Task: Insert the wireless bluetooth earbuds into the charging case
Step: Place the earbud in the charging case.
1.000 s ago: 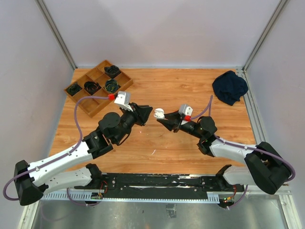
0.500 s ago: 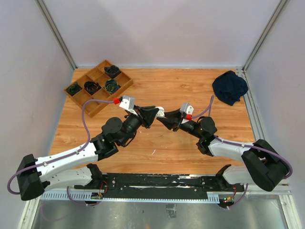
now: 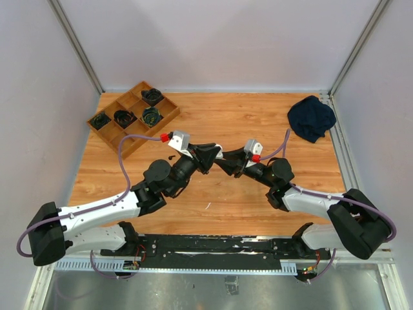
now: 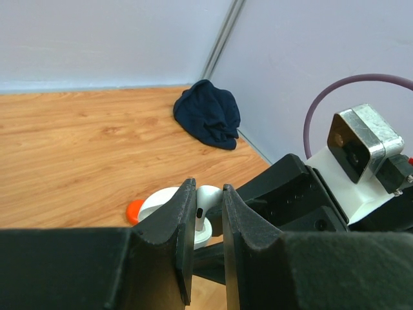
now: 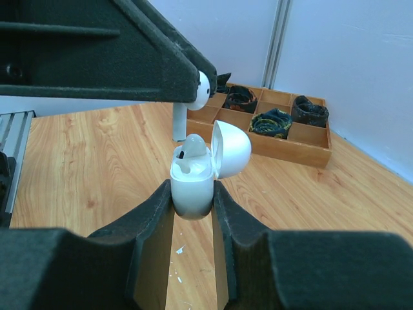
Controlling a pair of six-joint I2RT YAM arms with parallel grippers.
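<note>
The left arm has closed the gap in the last second. The left jaws, earlier well apart from the right jaws, now hang just above them. Left jaws are clenched on a white earbud [image 5: 201,90], stem down, just over the open case [image 5: 193,187] and not yet in it. Right jaws grasp the case upright with the lid back. Another bud [image 5: 191,150] appears already seated. Judgement: insertion is imminent, and only alignment with the free socket remains.
</note>
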